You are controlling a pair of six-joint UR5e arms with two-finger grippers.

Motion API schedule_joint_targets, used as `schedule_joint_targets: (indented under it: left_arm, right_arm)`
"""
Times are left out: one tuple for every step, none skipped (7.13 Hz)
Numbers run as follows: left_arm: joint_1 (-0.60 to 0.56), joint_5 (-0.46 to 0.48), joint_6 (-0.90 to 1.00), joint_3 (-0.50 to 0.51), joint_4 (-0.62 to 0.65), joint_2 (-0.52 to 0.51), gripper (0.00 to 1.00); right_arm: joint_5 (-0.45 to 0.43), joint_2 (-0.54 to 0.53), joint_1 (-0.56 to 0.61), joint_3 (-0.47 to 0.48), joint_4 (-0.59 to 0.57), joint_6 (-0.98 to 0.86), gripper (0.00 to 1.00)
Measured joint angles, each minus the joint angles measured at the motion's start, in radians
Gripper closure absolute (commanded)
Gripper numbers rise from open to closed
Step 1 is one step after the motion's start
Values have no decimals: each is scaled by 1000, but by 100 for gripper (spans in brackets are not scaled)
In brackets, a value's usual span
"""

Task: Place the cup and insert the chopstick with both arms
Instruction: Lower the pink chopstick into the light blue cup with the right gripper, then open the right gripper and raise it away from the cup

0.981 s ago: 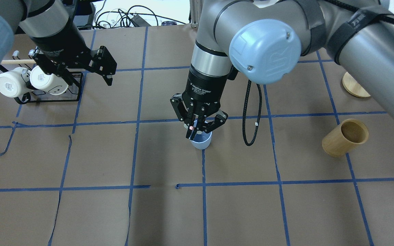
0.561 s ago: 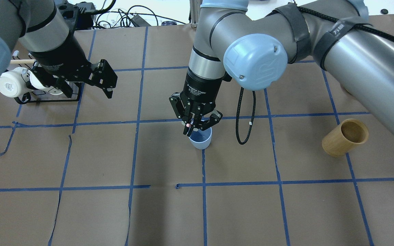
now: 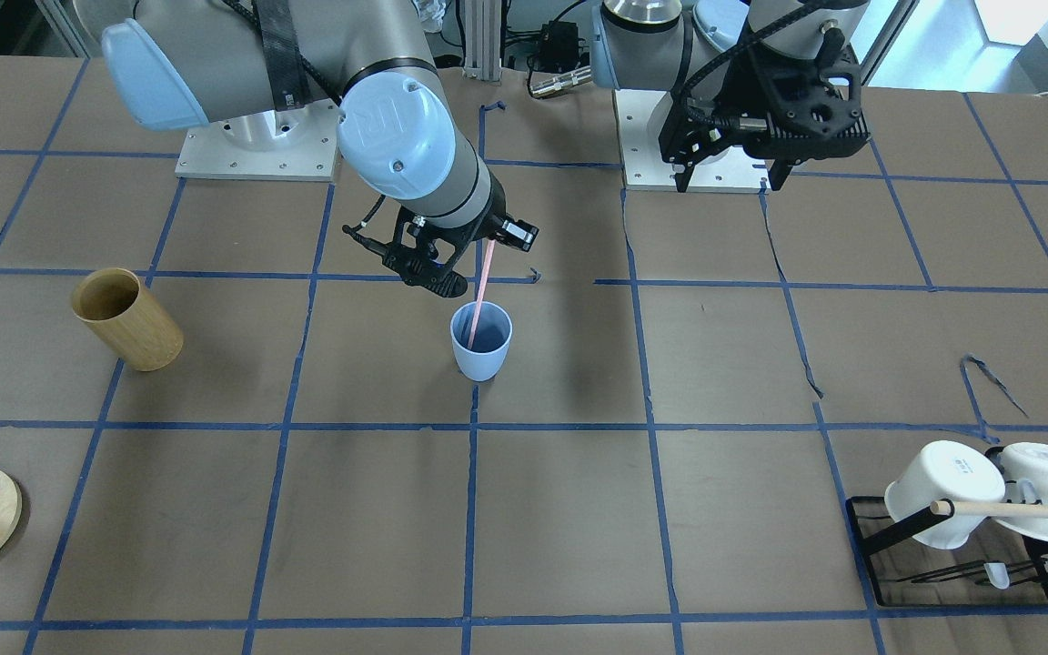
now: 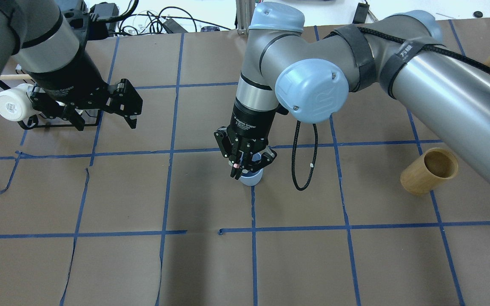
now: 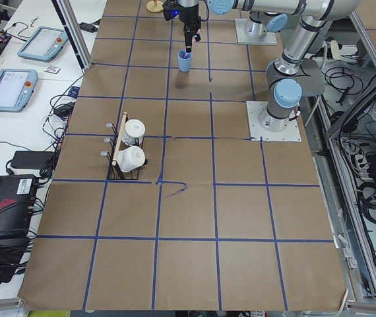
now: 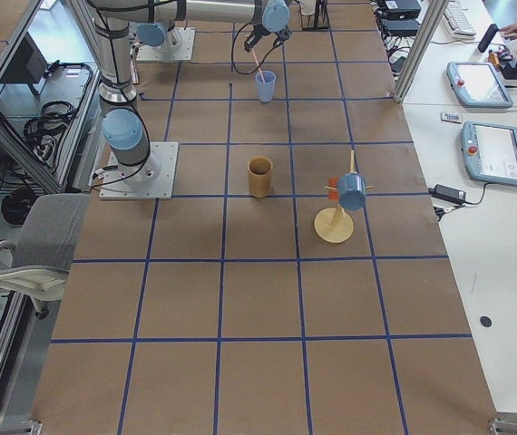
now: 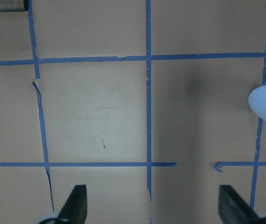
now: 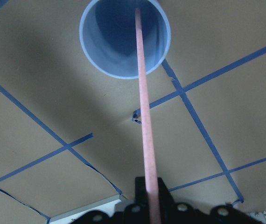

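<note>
- Chopstick (image 3: 480, 296) is nowhere near the far side: well left of the cup (image 3: 481, 341), the left gripper (image 4: 105, 125) hangs with fingers spread wide, holding nothing.
- At the cup, which stands upright, the stick's lower end sits inside the mouth. Whether it touches the bottom, I cannot tell.
- Directly above the cup, the right gripper (image 4: 237, 166) pinches the chopstick's top. The long axis runs almost vertical, fingers down into the cup.
- The right arm is clearly nearer, so lowering and letting go looks like its call.
- Well right of the cup, a wooden cup (image 4: 430, 172) sits out of play.
</note>
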Motion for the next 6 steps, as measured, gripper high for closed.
schedule_joint_targets:
  left_arm:
    - [3, -5, -21, 22, -49, 1, 0]
    - [5, -5, -28, 35, -71, -5, 0]
    - [4, -10, -30, 43, -66, -12, 0]
    - [2, -21, -31, 50, -44, -19, 0]
    - [2, -38, -32, 58, -30, -26, 0]
    - [2, -47, -29, 63, -18, -29, 0]
  right_arm:
    - [-3, 1, 0, 9, -24, -2, 57]
    - [-10, 1, 0, 20, -70, 0, 20]
    - [-23, -1, -1, 27, -104, 0, 6]
    - [-58, -7, -6, 24, -122, -10, 0]
    - [-114, -24, -16, 10, -137, -47, 0]
    - [-172, -46, -28, -15, -142, -125, 0]
